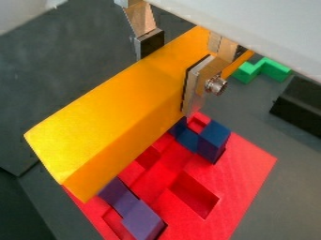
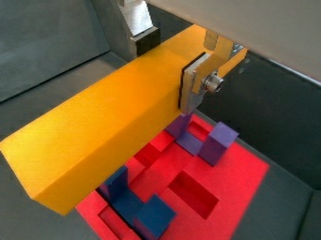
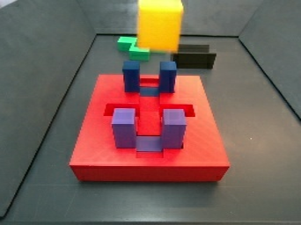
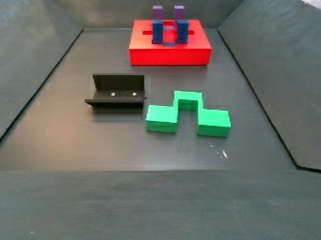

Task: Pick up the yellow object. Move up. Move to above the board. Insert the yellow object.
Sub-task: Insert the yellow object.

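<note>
Now I'm holding gripper (image 1: 175, 64) fingers (image 1: 200, 86) clamped on the yellow object (image 1: 119, 117), hovering above the board (image 1: 238, 178).

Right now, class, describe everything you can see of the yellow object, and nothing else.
The yellow object is a long, plain rectangular bar, smooth and matte, yellow on top with orange-shaded sides. The gripper holds it near its middle, silver fingers clamped on opposite sides. It hangs in the air above the board, touching only the fingers.
</note>
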Robot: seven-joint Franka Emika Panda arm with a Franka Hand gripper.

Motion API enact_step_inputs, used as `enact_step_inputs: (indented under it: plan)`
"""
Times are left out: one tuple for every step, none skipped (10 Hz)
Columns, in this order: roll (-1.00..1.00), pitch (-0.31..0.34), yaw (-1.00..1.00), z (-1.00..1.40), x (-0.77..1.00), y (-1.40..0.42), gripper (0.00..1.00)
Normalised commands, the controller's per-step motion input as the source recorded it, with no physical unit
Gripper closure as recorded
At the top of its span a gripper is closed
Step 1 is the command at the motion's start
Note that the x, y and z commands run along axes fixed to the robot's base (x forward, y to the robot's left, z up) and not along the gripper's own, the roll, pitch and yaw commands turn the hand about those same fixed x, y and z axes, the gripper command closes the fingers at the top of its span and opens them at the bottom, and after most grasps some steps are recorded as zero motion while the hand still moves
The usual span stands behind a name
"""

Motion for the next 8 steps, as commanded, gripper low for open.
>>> enact_step_inputs:
  plan:
    - [0.26,0.000,0.00,-0.58,0.19,-0.10,1.00]
    - [0.29,0.000,0.05,-0.65,0.02,-0.15,1.00]
    - [0.22,-0.026,0.19,-0.70,-0.08,-0.18,1.00]
    - [0.23,-0.060,0.26,-0.59,-0.21,-0.17,1.00]
    - [0.13,-0.033,0.25,-0.35,-0.15,-0.09,1.00]
    - [0.06,-0.001,0.07,-0.25,-0.04,-0.09,1.00]
    - [0.00,0.000,0.00,-0.09,-0.04,0.00,1.00]
    - [0.05,0.000,0.00,-0.10,-0.06,-0.02,1.00]
